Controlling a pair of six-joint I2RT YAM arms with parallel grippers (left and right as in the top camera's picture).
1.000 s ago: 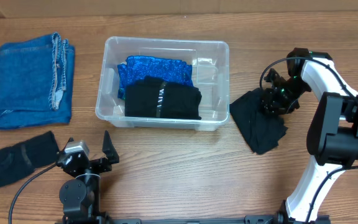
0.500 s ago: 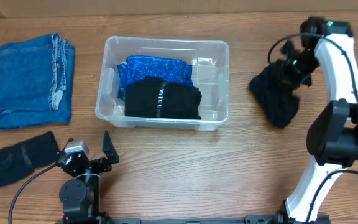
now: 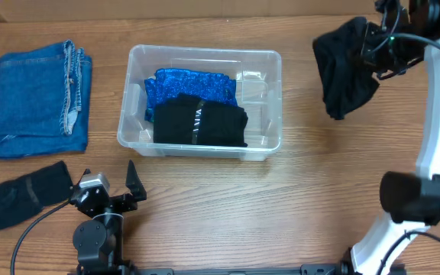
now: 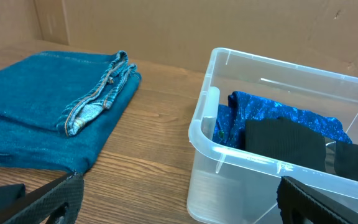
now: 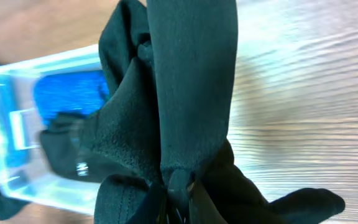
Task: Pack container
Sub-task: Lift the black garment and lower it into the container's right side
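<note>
The container (image 3: 205, 51) sits upright and open-topped in the middle of the table (image 3: 296, 198). There are 2 garments inside. A blue fabric (image 3: 186, 82) lies toward the far wall. A black fold (image 3: 201, 124) lies over its near edge and reaches the front wall. The right-hand part of the floor inside is bare plastic.

Up at the far right, the right gripper (image 3: 374, 47) is clamped on a dark cloth (image 3: 344, 65), which hangs off the table surface in a loose bunch, beside the container and apart from it. From overhead the fingers are mostly buried in the folds, so the pinch is clearer in the wrist view. There the cloth (image 5: 185, 93) gathers to a narrow neck right at the fingertips (image 5: 178, 198), and the container (image 5: 5, 124) shows behind it (blurred, with the blue visible inside).

The left gripper (image 3: 109, 177) rests low at the near edge of the table with its jaws wide apart and nothing between them. It faces the container's near left corner (image 4: 197, 134).

Folded jeans (image 3: 40, 95) lie flat to the left of the container. A black bundle (image 3: 25, 192) lies in front of the jeans, just beside the left gripper. I can't tell whether the 2 touch.
</note>
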